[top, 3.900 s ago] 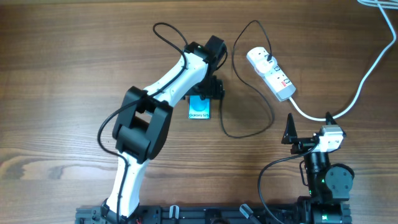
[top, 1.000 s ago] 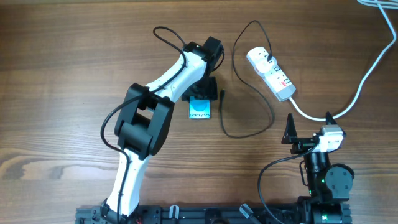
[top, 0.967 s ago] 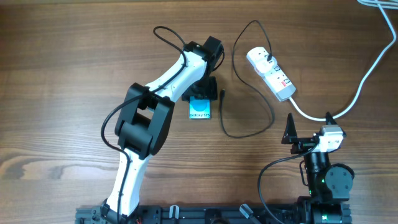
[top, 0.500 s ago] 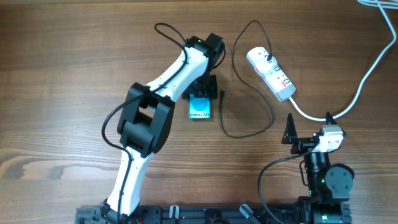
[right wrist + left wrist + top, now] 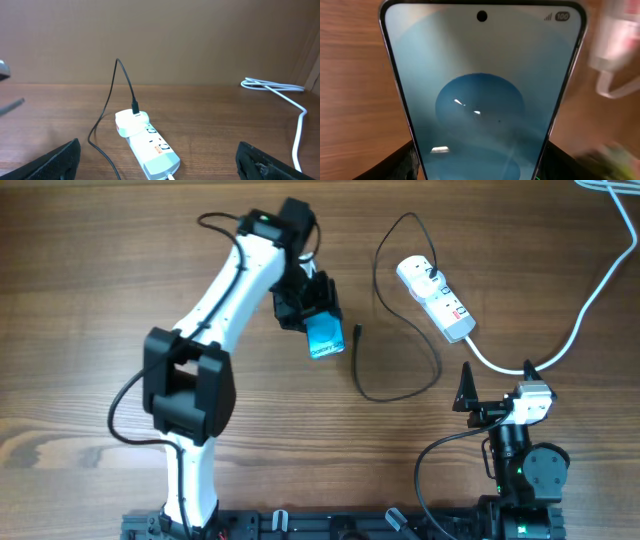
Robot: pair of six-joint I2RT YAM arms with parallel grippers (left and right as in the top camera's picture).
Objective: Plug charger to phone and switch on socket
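Observation:
My left gripper (image 5: 317,318) is shut on the phone (image 5: 325,337), whose turquoise screen tilts and seems raised above the table. In the left wrist view the phone (image 5: 480,95) fills the frame, with a dark finger (image 5: 402,162) at each lower side. The charger's black cable (image 5: 400,385) loops from the white plug in the socket (image 5: 436,299); its connector tip (image 5: 357,332) lies just right of the phone, apart from it. My right gripper (image 5: 467,390) is open and empty, near the socket's cord end. The right wrist view shows the socket (image 5: 152,149) and cable (image 5: 107,102) ahead.
The socket's thick white cord (image 5: 590,305) runs right and up to the far right corner, also in the right wrist view (image 5: 296,117). The left arm's own black cable (image 5: 215,225) arcs over the far left. Bare wooden table (image 5: 90,330) lies all around.
My left arm has swung left and away from the front edge, taking the phone with it; the phone has shifted slightly away and tilted. The right arm, charger cable and socket have not moved.

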